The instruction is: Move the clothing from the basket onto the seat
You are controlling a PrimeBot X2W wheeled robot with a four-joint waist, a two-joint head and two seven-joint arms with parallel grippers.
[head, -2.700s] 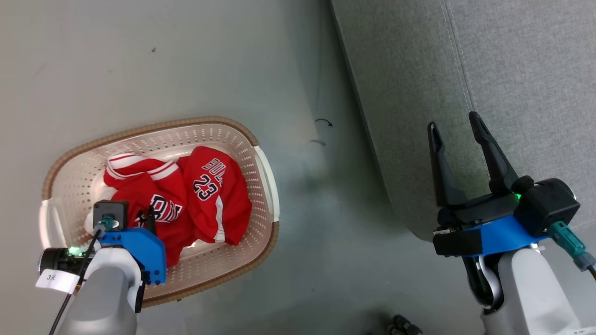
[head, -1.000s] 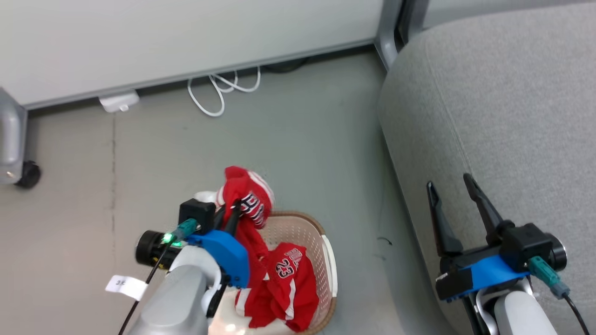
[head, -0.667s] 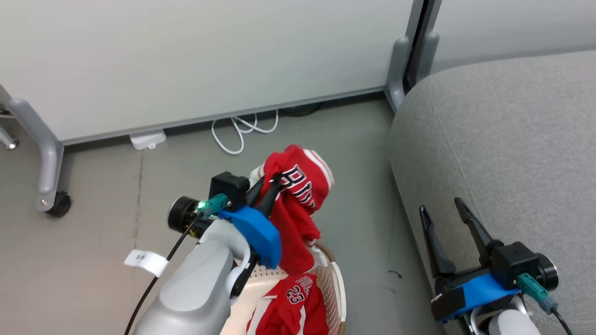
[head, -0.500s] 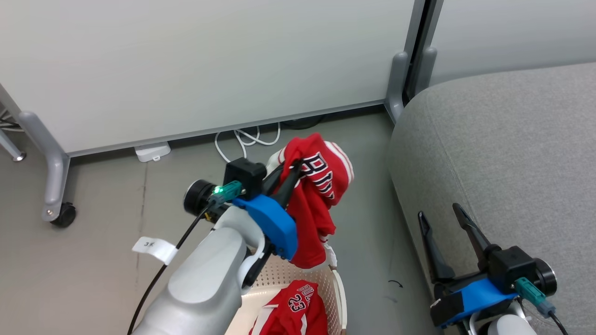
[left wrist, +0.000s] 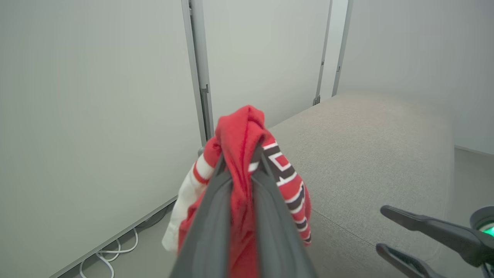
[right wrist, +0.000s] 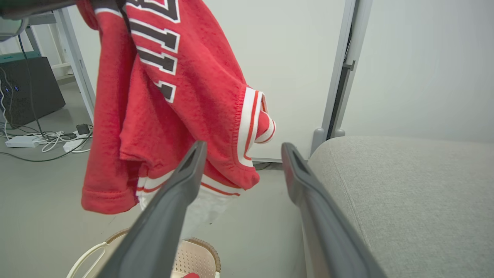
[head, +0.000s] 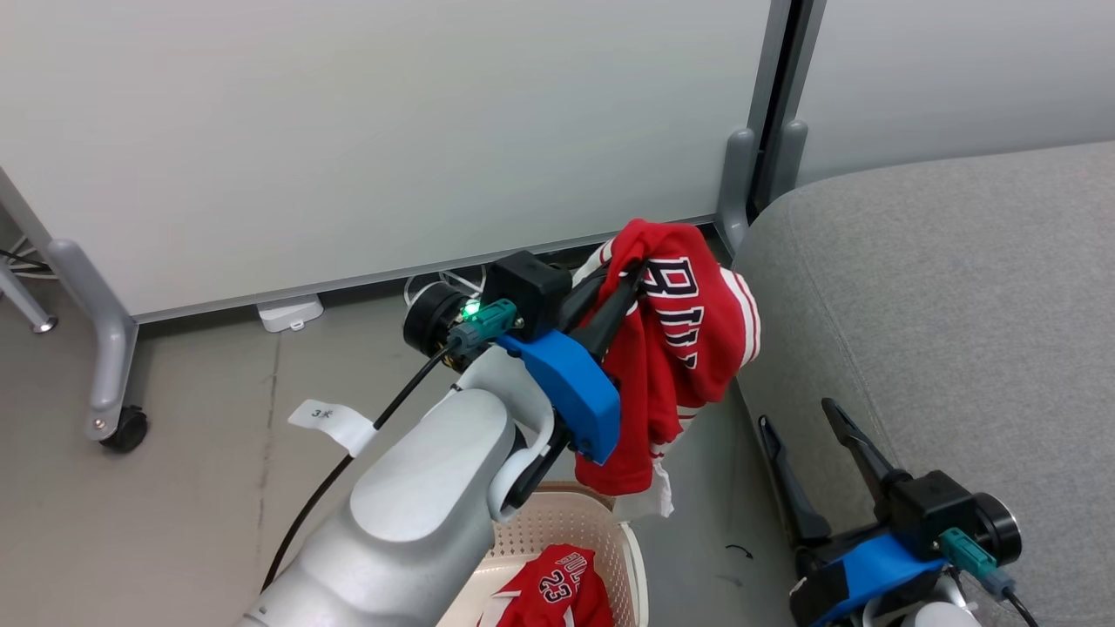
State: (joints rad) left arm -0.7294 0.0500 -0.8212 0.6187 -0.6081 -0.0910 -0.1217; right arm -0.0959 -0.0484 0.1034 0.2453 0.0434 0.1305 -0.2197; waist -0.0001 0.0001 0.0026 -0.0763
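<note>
Left hand (head: 629, 273) pinches one red garment (head: 697, 348) just beside the seat (head: 958, 305); released early, it would drop short onto the floor (head: 218, 453).

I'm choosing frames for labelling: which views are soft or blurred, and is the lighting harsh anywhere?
Head view: sharp, evenly lit, soft shadows, lettering on the red white-trimmed jersey legible. Left wrist view: the left tool's dark fingers look soft up close. Right wrist view: the right tool's fingers are blurred, the jersey crisp.
</note>
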